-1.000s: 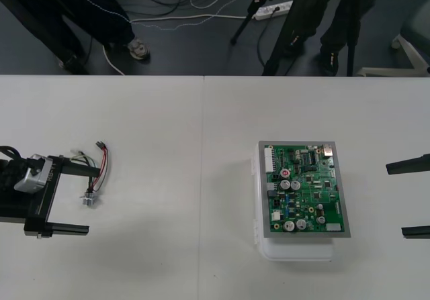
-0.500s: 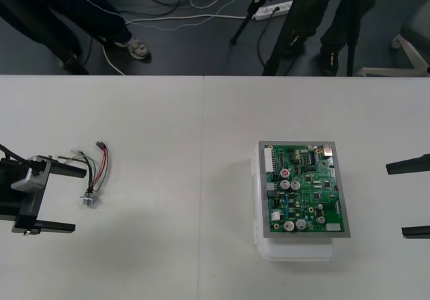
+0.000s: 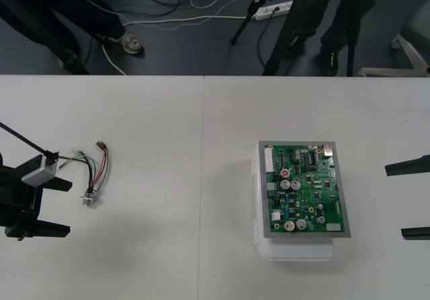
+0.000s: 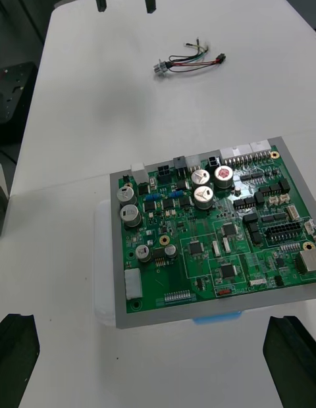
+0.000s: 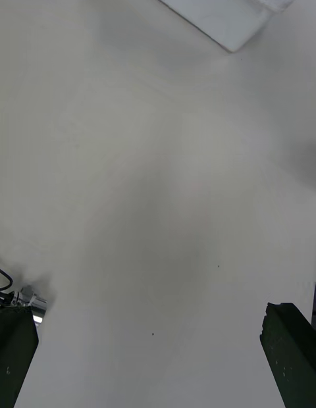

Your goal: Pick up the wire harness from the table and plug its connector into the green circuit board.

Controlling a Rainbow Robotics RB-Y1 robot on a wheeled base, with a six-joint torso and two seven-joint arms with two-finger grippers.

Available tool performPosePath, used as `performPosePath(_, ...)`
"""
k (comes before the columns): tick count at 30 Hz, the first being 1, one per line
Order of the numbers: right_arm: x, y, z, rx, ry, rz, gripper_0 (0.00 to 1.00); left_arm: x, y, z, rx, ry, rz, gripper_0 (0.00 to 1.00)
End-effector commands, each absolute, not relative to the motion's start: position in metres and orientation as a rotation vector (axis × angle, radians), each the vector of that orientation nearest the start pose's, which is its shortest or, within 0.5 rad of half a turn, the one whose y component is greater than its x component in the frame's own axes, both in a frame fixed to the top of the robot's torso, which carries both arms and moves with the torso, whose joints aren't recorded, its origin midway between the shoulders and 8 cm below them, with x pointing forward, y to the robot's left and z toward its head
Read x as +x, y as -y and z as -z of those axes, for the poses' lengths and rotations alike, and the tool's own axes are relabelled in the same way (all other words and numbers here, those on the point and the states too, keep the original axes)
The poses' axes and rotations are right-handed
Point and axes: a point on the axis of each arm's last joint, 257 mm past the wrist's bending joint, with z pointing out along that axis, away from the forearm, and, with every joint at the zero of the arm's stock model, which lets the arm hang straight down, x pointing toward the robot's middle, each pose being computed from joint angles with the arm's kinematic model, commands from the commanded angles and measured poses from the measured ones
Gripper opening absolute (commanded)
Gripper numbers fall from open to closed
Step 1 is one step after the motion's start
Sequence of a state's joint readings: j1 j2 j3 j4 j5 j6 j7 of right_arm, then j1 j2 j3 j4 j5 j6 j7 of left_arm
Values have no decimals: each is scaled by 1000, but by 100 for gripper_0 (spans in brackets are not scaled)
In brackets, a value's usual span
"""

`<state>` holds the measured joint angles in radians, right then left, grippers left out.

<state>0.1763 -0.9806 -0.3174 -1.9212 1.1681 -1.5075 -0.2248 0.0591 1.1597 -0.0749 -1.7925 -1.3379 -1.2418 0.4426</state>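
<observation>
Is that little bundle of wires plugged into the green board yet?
No, it is out. The wire harness lies loose on the table beside the open left gripper, well apart from the green circuit board.

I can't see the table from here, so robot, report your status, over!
Left gripper jaws open, beside wire harness, not touching. Right gripper jaws open, parked beyond green circuit board. Harness on table, unplugged. Nothing between harness and board.

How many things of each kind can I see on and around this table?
Green circuit board: 1
White base under the board: 1
Wire harness, lying loose on the table: 1
Pairs of open black fingers: 2, the left arm's fingers and the right arm's fingers
Total: 5
</observation>
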Motion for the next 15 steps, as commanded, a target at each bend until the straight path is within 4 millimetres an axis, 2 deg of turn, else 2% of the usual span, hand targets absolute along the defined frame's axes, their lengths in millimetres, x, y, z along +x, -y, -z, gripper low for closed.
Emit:
performPosePath(1,286,250,156,-1499,-1577,-716,100,325,-299,248,1355,-2189,501,100)
performPosePath(8,289,241,155,-1414,-1534,-765,100,325,-292,254,1228,-2300,455,100)
performPosePath(15,290,233,144,-1335,-1471,-819,100,330,-289,260,1107,-2382,405,100)
